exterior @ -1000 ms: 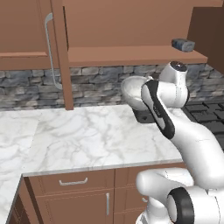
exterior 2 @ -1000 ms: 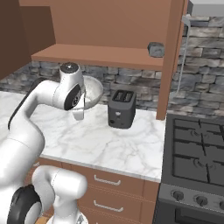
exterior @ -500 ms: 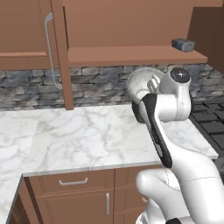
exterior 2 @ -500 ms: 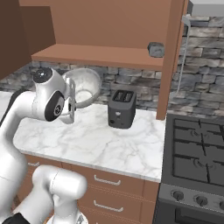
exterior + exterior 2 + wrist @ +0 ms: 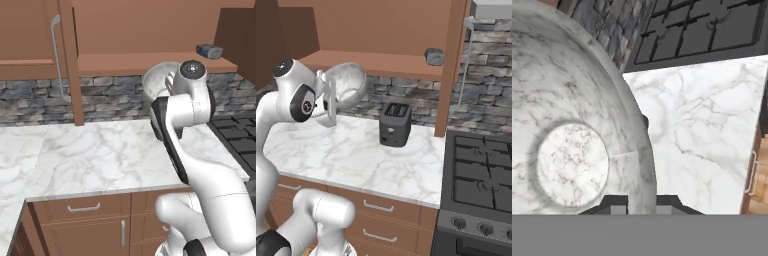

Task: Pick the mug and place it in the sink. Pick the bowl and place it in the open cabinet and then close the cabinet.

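Note:
The grey-white speckled bowl (image 5: 156, 80) hangs tilted in the air, just in front of the open cabinet's inner shelf (image 5: 120, 64). My gripper (image 5: 331, 85) is shut on its rim. In the hand view the bowl (image 5: 572, 125) covers the left half, with its rim pinched between my gripper (image 5: 642, 201) at the bottom. From the right, the bowl (image 5: 350, 82) sits level with the shelf edge (image 5: 381, 64). The cabinet door (image 5: 30, 35) stands open at the left with its silver handle (image 5: 57, 55). The mug and the sink are out of view.
A small dark-grey block (image 5: 209, 51) lies at the right end of the shelf. A black toaster (image 5: 395, 124) stands on the marble counter (image 5: 356, 155) against the stone backsplash. A gas stove (image 5: 481, 170) is to the right. The other open door (image 5: 453, 65) is seen edge-on.
The arm has lifted the bowl from just above the counter up to shelf height, tipping it as it rose. The grip on the rim has stayed shut.

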You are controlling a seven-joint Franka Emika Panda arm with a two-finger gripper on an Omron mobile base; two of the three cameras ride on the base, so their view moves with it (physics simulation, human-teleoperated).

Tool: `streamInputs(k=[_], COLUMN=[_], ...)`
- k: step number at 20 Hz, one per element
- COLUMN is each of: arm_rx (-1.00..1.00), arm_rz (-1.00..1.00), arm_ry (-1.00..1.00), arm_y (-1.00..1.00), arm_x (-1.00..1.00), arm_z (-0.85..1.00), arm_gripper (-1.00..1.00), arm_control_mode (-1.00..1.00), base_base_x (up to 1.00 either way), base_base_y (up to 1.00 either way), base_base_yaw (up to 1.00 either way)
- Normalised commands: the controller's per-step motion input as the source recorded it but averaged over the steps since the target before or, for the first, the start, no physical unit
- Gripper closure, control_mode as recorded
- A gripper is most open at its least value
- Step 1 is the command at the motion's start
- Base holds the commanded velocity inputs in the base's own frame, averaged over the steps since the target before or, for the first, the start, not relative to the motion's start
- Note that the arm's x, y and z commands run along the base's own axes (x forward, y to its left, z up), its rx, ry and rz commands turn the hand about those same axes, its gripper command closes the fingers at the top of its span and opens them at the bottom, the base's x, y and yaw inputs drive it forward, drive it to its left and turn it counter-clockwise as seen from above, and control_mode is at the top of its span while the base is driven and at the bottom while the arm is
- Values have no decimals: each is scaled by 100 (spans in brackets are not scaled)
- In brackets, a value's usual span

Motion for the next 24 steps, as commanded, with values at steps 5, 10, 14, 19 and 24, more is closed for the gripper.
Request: streamInputs(k=[5, 10, 14, 19, 24], arm_rx=[6, 6, 9, 3, 0], arm_rz=[-14, -13, 3, 9, 7], arm_ry=[0, 0, -4, -25, -18], arm_y=[-1, -1, 0, 0, 1], arm_x=[26, 55, -3, -22, -20], arm_z=[0, 13, 16, 23, 28], arm_gripper=[100, 100, 100, 100, 100], arm_control_mode=[-100, -100, -100, -100, -100], base_base_x=[0, 0, 0, 0, 0], base_base_y=[0, 0, 0, 0, 0], base_base_yaw=[0, 0, 0, 0, 0])
